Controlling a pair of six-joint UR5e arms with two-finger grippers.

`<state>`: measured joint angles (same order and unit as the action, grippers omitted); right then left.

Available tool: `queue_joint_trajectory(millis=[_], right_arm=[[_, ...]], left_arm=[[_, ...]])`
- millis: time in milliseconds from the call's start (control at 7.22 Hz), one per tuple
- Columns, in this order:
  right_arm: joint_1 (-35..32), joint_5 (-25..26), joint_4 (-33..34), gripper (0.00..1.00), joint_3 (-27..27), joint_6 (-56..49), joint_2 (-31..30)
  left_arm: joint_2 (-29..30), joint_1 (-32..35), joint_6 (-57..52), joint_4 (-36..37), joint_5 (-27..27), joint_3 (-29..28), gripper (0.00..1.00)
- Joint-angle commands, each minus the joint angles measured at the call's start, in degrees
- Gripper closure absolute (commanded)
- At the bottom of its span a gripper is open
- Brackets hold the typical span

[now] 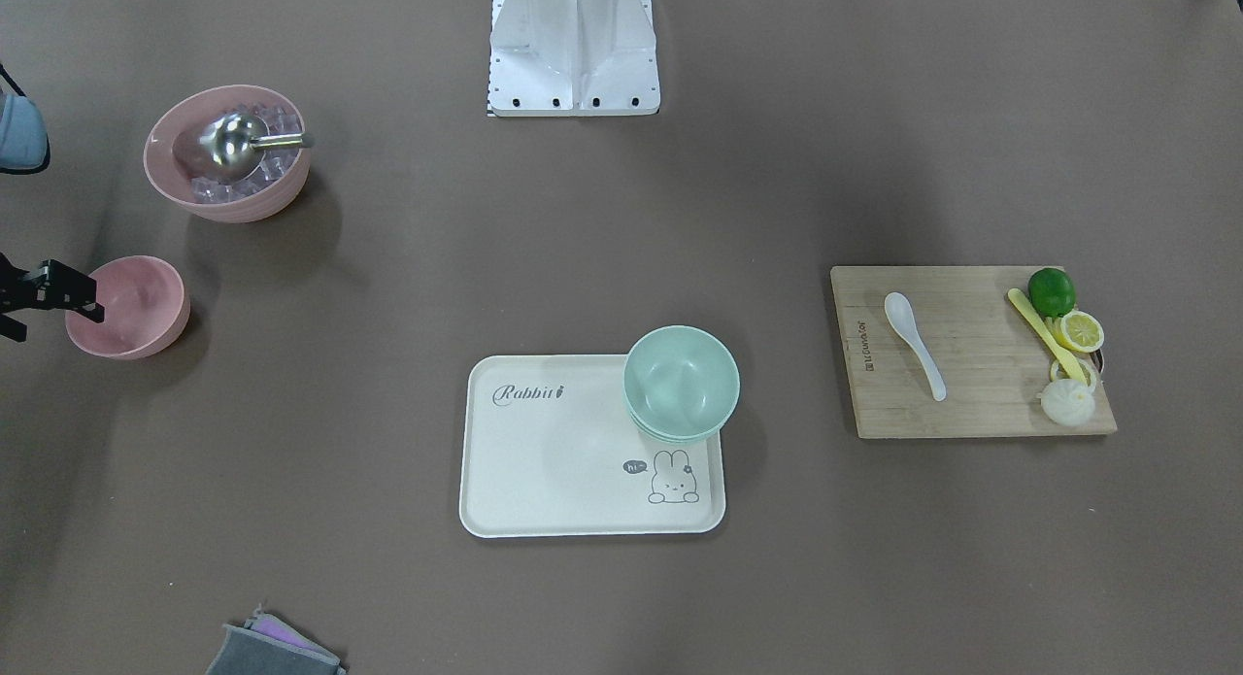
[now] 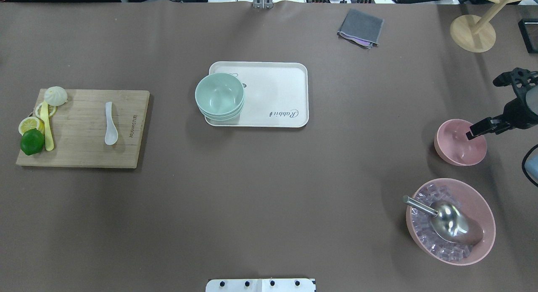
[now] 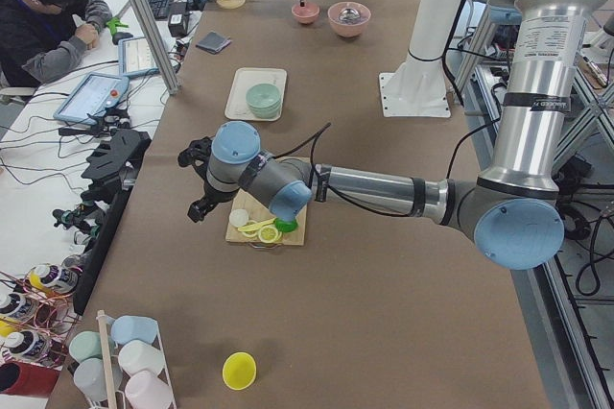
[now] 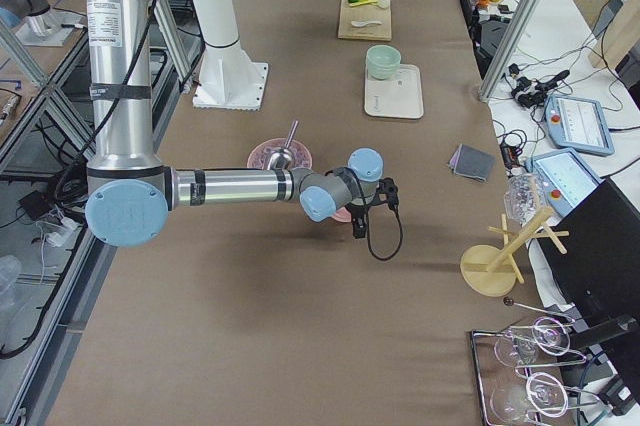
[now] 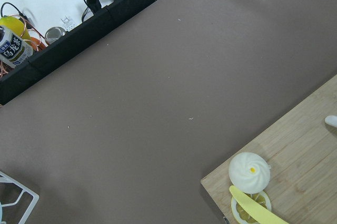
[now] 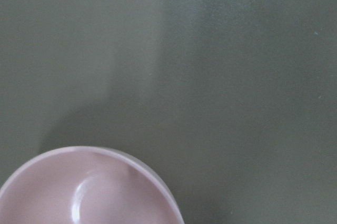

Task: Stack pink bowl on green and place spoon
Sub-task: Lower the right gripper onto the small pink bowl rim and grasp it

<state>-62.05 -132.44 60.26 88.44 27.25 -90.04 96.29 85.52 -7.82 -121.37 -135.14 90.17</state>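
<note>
The small pink bowl stands on the table at my far right. My right gripper is at its outer rim, open, with one finger over the inside of the bowl. The right wrist view shows the bowl's rim and part of its inside. The green bowl is a small stack on a corner of the white rabbit tray. The white spoon lies on the wooden cutting board. My left gripper hangs beyond the board's outer end; it is open.
A large pink bowl with ice cubes and a metal scoop stands near the small pink one. A lime, lemon slices, a white bun and a yellow knife lie on the board. A grey cloth and a wooden stand are at the far side.
</note>
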Motion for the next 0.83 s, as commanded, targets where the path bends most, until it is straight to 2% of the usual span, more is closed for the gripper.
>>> queue_joint_trajectory(millis=[0, 139, 277, 693], right_arm=[[0.62, 0.08, -0.67, 0.41, -0.37, 0.17, -0.04], [0.62, -0.01, -0.67, 0.81, -0.02, 0.17, -0.04], [0.53, -0.01, -0.67, 1.0, 0.41, 0.17, -0.04], [0.36, -0.27, -0.67, 1.0, 2.17, 0.17, -0.13]], left_arm=[[-0.05, -0.09, -0.01, -0.1, -0.03, 0.0, 0.01], [-0.05, -0.09, -0.01, -0.1, -0.03, 0.0, 0.01], [-0.05, -0.09, -0.01, -0.1, -0.03, 0.0, 0.01], [-0.05, -0.09, -0.01, -0.1, -0.03, 0.0, 0.01]])
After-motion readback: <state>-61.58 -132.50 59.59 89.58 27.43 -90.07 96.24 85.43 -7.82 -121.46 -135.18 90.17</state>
